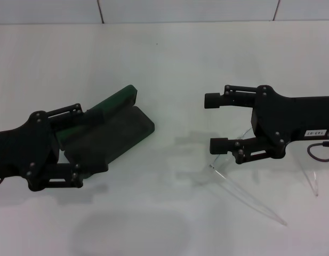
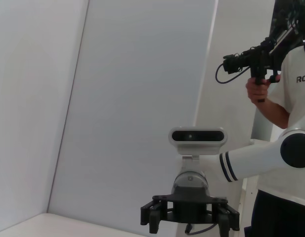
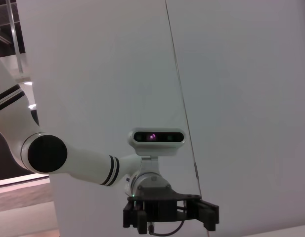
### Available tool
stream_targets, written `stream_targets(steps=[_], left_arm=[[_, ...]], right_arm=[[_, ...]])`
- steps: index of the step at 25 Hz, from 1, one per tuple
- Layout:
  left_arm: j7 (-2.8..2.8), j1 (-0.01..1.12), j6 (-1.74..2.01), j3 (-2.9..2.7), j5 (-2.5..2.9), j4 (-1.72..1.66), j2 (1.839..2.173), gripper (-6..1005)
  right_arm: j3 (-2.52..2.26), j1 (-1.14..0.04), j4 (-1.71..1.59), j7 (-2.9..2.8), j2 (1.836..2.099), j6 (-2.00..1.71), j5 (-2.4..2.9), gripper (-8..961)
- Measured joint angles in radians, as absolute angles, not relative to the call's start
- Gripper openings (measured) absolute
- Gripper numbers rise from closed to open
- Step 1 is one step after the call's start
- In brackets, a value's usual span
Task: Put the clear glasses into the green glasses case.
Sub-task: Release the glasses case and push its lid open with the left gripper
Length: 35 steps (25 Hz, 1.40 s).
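The green glasses case (image 1: 129, 128) lies open at the left of the white table, its green lid (image 1: 121, 97) raised at the far side and the dark lining showing. My left gripper (image 1: 97, 141) hovers over the near end of the case with its fingers spread wide and nothing between them. The clear glasses (image 1: 249, 197) lie on the table at the right, with long thin arms running toward the front edge. My right gripper (image 1: 215, 122) is open high above the glasses' lens end, fingers pointing left toward the case.
The white table (image 1: 164, 53) ends at a white wall at the back. The left wrist view shows the right gripper (image 2: 189, 222) from afar and a person with a camera rig (image 2: 256, 59). The right wrist view shows the left gripper (image 3: 169, 215).
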<state>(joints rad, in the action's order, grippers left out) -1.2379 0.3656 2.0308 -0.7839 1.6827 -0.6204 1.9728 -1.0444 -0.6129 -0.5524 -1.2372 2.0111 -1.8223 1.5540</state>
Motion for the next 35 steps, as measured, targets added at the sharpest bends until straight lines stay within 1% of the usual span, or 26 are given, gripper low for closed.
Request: stream_targets(steps=[24, 29, 35], left_arm=[[-1.242, 0.366, 2.026, -0.773, 1.655, -0.615, 1.975, 868], [-1.282, 0.387, 2.0, -0.697, 1.641, -0.622, 1.976, 866], [-1.386, 0.442, 1.868, -0.642, 1.664, -0.713, 1.975, 864]], right_arm=[[-1.026, -0.573, -0.557, -1.221, 2.011, -1.799, 1.542, 857], [-0.866, -0.535, -0.548, -1.181, 2.012, -1.772, 1.532, 857], [-0.635, -0.445, -0.429, -1.077, 2.016, -1.754, 1.371, 857]])
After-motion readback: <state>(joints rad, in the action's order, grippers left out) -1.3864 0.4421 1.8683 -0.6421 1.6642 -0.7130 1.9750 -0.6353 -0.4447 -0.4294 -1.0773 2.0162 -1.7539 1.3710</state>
